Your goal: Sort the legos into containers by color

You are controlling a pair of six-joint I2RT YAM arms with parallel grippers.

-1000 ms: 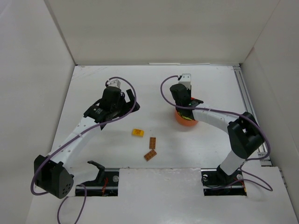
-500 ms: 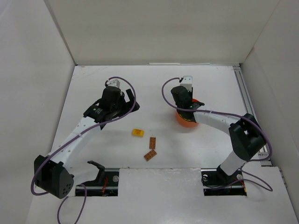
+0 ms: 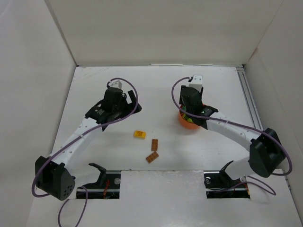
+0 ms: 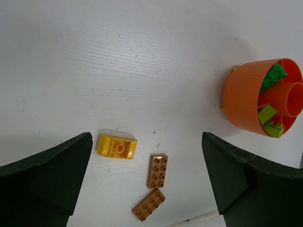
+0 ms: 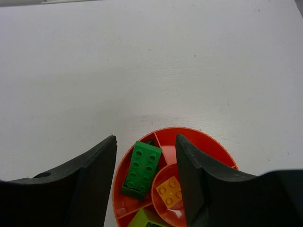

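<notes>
The orange-red bowl has inner dividers. A green brick lies in one outer compartment, an orange brick in the centre cup, and a lime brick in a nearer compartment. My right gripper hangs just above the bowl, open, its fingers either side of the green brick without touching it. A yellow brick and two brown bricks lie loose on the table. My left gripper hovers high over them, wide open and empty.
White walls enclose the table on the left, back and right. A metal rail runs along the right edge. Both arm bases and purple cables sit at the near edge.
The right wrist has shifted slightly right over the bowl, and its elbow has swung out to the right. The left arm and the loose bricks have not moved.
</notes>
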